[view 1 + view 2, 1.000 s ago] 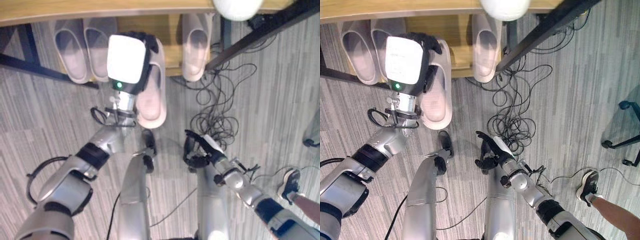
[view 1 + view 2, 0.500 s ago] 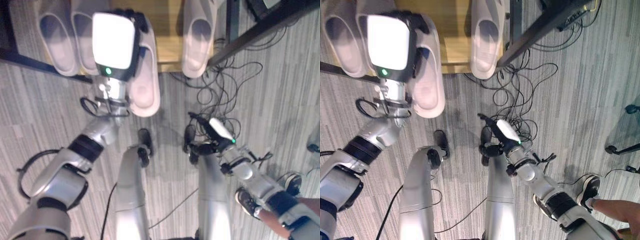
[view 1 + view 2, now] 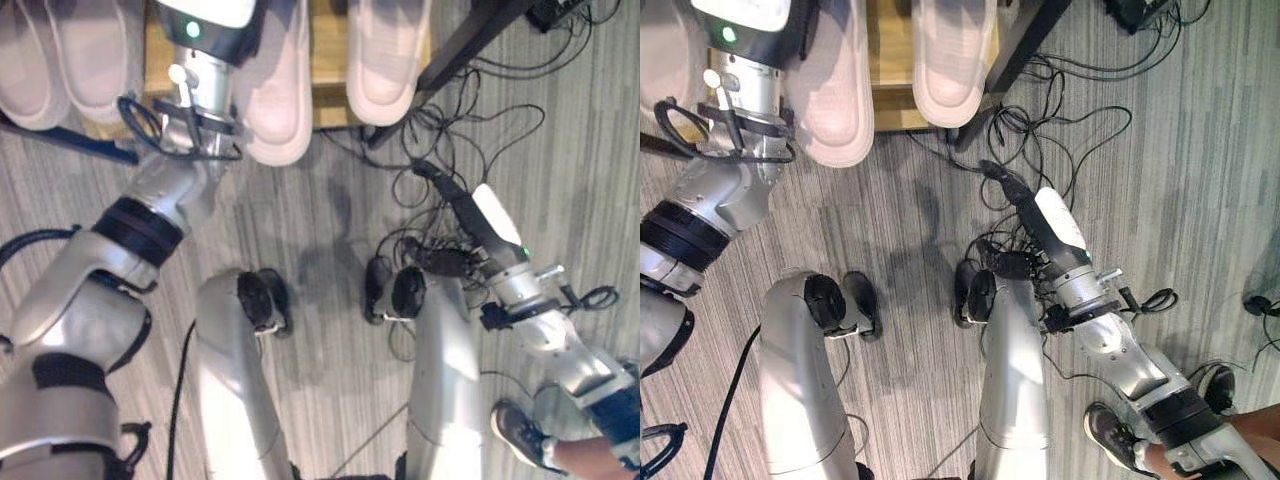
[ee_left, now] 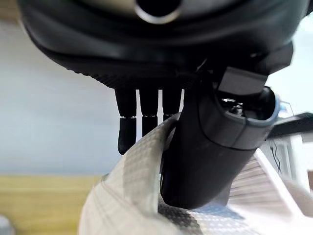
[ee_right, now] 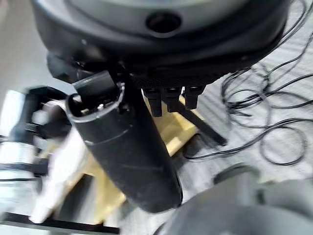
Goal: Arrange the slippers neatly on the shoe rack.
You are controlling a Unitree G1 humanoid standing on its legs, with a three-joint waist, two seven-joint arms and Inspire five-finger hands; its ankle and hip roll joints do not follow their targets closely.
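The slipper (image 3: 277,95) hangs at 11 o'clock in the head views, heel over the carpet (image 3: 330,215), toe reaching onto the rack (image 3: 328,60), pinched at its upper by the left hand (image 4: 195,147), thumb curled over the strap. Nearer, at 4 o'clock, the right hand (image 3: 1040,225) hovers with relaxed fingers, empty. The slipper looks light, soft and bendy; gripping the strap seems right. Farther, three slippers (image 3: 385,55) sit shelved.

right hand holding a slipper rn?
No. The right hand hangs over the floor cables with straight fingers and nothing in it; the left hand is the one pinching a slipper.
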